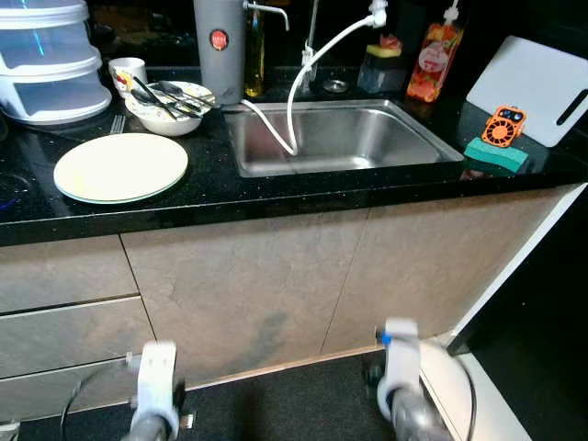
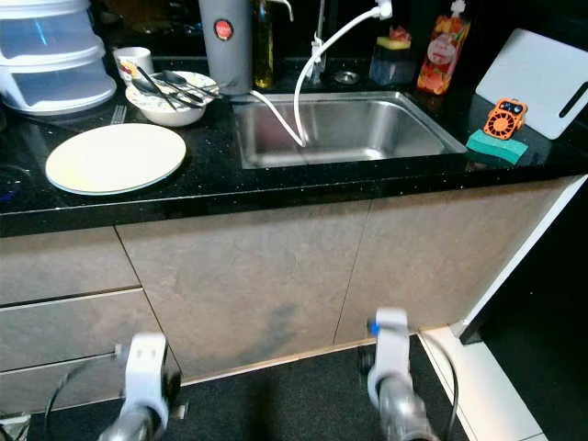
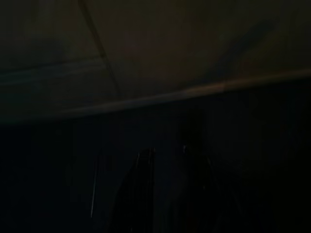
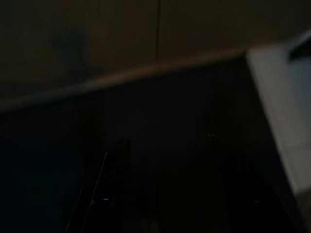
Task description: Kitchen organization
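Along the upper left of the frame, the plate and bowl of cutlery sit on the counter. We judge nothing started; next, raise an arm. Each tool's grip: open and empty.

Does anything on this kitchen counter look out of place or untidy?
Yes. The bowl behind the plate holds cutlery piled crosswise, and a fork lies loose beside it. The white hose dangles into the sink.
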